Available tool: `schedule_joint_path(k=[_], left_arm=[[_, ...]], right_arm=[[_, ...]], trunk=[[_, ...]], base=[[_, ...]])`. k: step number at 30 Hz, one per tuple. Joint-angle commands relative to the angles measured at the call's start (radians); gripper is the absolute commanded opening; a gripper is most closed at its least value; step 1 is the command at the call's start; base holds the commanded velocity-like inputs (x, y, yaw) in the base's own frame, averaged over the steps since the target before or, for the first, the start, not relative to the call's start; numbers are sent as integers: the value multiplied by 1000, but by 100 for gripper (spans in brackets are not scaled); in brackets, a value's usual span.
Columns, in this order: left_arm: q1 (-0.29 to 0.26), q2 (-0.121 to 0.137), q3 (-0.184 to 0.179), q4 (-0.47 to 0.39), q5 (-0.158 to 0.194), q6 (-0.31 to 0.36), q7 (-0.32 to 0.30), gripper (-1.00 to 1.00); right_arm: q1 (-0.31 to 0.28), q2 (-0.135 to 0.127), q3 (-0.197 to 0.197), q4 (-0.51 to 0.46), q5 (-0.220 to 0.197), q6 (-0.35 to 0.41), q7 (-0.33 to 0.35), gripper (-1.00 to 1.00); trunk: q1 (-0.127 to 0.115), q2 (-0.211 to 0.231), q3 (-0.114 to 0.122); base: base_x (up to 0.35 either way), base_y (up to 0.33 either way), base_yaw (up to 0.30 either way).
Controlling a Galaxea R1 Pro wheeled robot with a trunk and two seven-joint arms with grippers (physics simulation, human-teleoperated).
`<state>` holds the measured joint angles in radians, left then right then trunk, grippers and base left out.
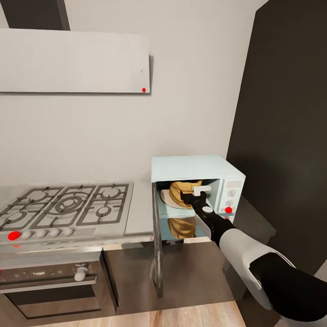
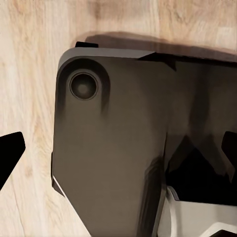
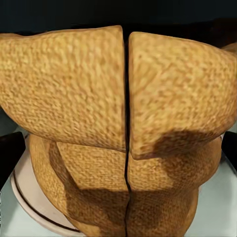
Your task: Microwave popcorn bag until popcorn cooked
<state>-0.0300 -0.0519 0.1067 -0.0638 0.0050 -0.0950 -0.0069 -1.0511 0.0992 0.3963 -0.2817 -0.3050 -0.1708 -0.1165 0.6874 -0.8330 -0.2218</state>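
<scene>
The pale blue-white microwave (image 1: 195, 165) stands on the steel countertop (image 1: 141, 213), and its door (image 1: 156, 254) is swung out towards me, seen edge-on. Inside, the tan burlap popcorn bag (image 1: 181, 190) sits upright on a white plate (image 1: 165, 199). My right gripper (image 1: 188, 196) reaches into the cavity at the bag's front. In the right wrist view the bag (image 3: 98, 98) is very close on the plate (image 3: 27, 195), and the dark fingertips (image 3: 10, 153) stand far apart on either side of it, so the gripper is open. My left gripper (image 2: 118, 153) hangs open over the floor.
A gas hob (image 1: 68, 206) with a red-lit knob lies left of the microwave, over a built-in oven (image 1: 50, 281). A grey hood (image 1: 72, 61) hangs above. A tall dark panel (image 1: 286, 113) stands at the right. The left wrist view looks down on my dark base (image 2: 108, 158) and the wood floor (image 2: 29, 74).
</scene>
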Motion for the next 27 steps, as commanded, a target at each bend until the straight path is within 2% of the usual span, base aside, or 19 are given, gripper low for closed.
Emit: schedule_joint_path(k=[1,15,21,27], left_arm=[[-1,0,7,1,1,-3,-1,100],[-1,0,8,1,3,-3,-1,100],[-1,0,8,1,3,-3,-1,100],[-1,0,8,1,3,-3,-1,100]], right_arm=[[-1,0,9,1,-9,-4,-5,100],[-1,-2,9,1,-9,-4,-5,100],[-1,-3,10,1,-9,-3,-5,100],[-1,-4,10,1,-9,-3,-5,100]], trunk=[[0,-1,-1],[0,-1,-1],[0,-1,-1],[0,-1,-1]], base=[[91,81,0],[34,32,0],[175,81,0],[16,11,0]])
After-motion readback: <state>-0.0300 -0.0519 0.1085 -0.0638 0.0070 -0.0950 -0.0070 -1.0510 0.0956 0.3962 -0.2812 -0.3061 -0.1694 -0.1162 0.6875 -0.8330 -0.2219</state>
